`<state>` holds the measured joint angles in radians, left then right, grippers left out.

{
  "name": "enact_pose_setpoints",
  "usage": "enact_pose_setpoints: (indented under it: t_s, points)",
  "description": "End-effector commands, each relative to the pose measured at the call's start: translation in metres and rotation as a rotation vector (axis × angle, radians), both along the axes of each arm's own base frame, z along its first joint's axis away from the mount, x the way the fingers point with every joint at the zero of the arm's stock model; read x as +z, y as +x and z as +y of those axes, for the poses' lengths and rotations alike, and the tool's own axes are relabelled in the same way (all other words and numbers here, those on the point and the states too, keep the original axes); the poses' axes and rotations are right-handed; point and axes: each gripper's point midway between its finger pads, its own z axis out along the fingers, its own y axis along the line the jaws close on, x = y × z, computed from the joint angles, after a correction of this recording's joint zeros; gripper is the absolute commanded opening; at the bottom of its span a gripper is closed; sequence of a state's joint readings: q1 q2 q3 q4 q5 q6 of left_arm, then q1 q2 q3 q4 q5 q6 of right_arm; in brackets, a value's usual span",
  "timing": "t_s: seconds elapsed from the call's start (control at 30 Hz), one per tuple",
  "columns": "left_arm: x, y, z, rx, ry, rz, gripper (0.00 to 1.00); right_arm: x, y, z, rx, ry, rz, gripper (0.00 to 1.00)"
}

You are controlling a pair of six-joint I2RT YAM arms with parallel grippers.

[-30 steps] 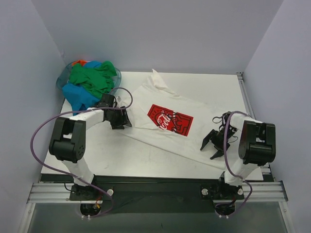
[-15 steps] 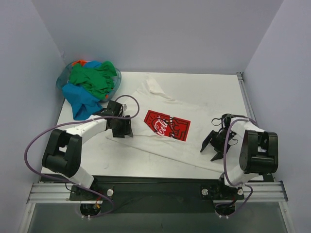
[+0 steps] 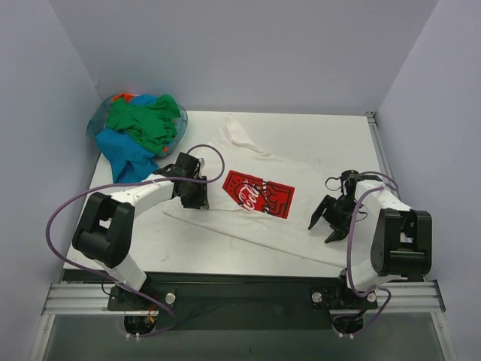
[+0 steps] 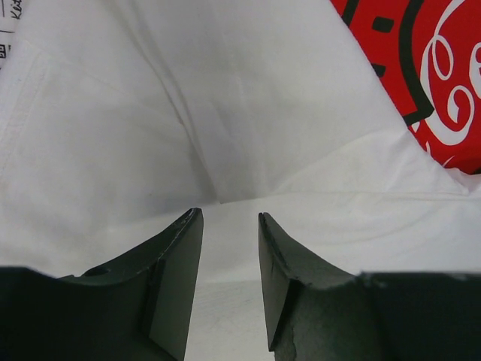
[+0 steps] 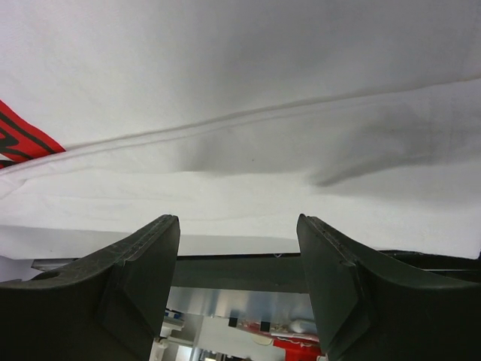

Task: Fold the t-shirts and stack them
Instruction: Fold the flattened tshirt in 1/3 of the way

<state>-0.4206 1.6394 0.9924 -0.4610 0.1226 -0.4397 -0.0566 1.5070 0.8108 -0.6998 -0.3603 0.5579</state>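
Observation:
A white t-shirt (image 3: 304,188) with a red square logo (image 3: 259,193) lies spread across the middle of the table. My left gripper (image 3: 197,201) is low at the shirt's left edge. In the left wrist view its jaws (image 4: 230,214) stand partly open, tips against a fold of white cloth (image 4: 225,113), with the logo (image 4: 443,75) at upper right. My right gripper (image 3: 322,232) hovers over the shirt's right lower part. Its jaws (image 5: 238,219) are wide open and hold nothing, with the white hem (image 5: 248,150) just beyond them. Green, blue and orange t-shirts (image 3: 139,128) are piled at the back left.
The coloured pile sits in a clear tub (image 3: 96,124) in the back left corner. Purple walls close in the left, back and right sides. The table's dark front edge (image 3: 240,274) runs just below the shirt. Bare tabletop (image 3: 323,135) shows behind the shirt.
My left gripper has slid right onto the shirt's left edge and its jaws have narrowed. The shirt's left side has spread slightly leftward. My right gripper has turned a little.

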Motion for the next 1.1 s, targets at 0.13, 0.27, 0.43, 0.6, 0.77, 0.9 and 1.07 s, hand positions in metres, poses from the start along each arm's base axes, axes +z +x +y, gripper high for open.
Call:
enact_pose_setpoints:
  t_s: [0.13,0.27,0.43,0.6,0.77,0.9,1.07]
  points:
    - [0.007,0.021,-0.014,-0.022,-0.020,-0.069,0.43,0.010,-0.009,0.002,-0.007,-0.015,0.005,0.65]
    - [0.003,0.021,-0.015,-0.026,-0.020,-0.062,0.40,0.010,-0.012,0.003,-0.002,-0.018,0.008,0.65]
    - [-0.003,0.025,-0.018,-0.032,-0.025,-0.055,0.38,0.009,-0.015,0.004,-0.001,-0.024,0.013,0.65]
    - [-0.003,0.031,-0.020,-0.044,-0.011,-0.054,0.30,0.009,-0.014,0.005,-0.001,-0.026,0.008,0.65]
    - [-0.001,0.034,-0.024,-0.058,-0.014,-0.060,0.12,0.009,-0.014,0.007,-0.001,-0.028,0.010,0.65]
    - [-0.001,0.035,-0.028,-0.072,-0.020,-0.050,0.00,0.010,-0.012,0.007,-0.004,-0.029,0.007,0.65]
    - [0.014,0.043,-0.037,-0.087,-0.044,-0.088,0.00,0.010,-0.011,0.007,-0.010,-0.032,0.008,0.65]
